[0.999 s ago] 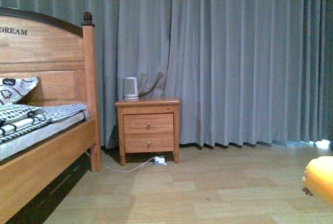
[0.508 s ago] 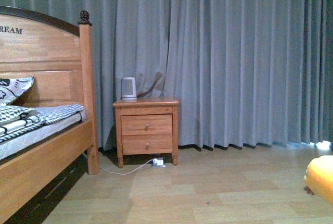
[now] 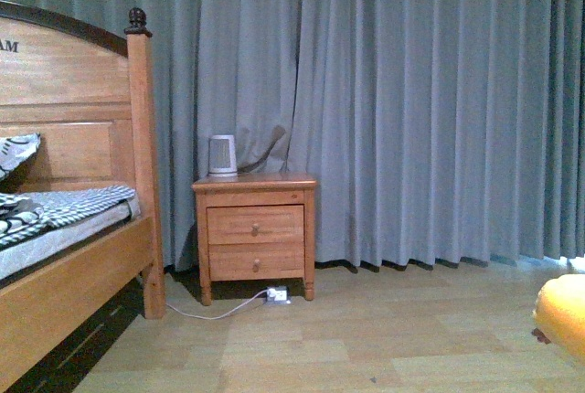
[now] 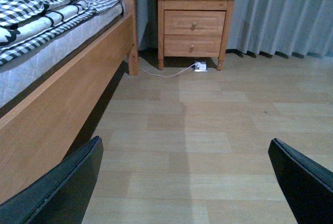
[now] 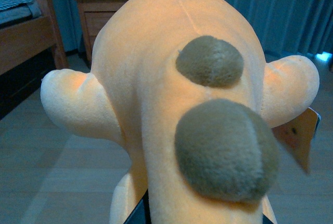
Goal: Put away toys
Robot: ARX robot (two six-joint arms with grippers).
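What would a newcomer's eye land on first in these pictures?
The yellow-orange plush toy fills the right wrist view, showing two grey-brown patches; it also peeks in at the front view's lower right edge. Beyond that, a wooden nightstand stands beside the bed, in front of the grey curtain.

One plush toy (image 5: 182, 104), one bed (image 3: 64, 274), one nightstand (image 3: 254, 198) with two drawers (image 3: 255, 225), one small white-grey device.

We find the light wooden plank floor (image 4: 208, 130) bare and wide ahead. On our left, the long wooden bed frame (image 4: 62, 94) walls it in. The two-drawer wooden nightstand (image 3: 254, 233) and grey pleated curtain (image 3: 411, 110) close the far end. A white cable and plug (image 3: 277, 295) lie by the nightstand's legs. The yellow-orange plush toy (image 5: 182, 104) fills the right wrist's outlook.
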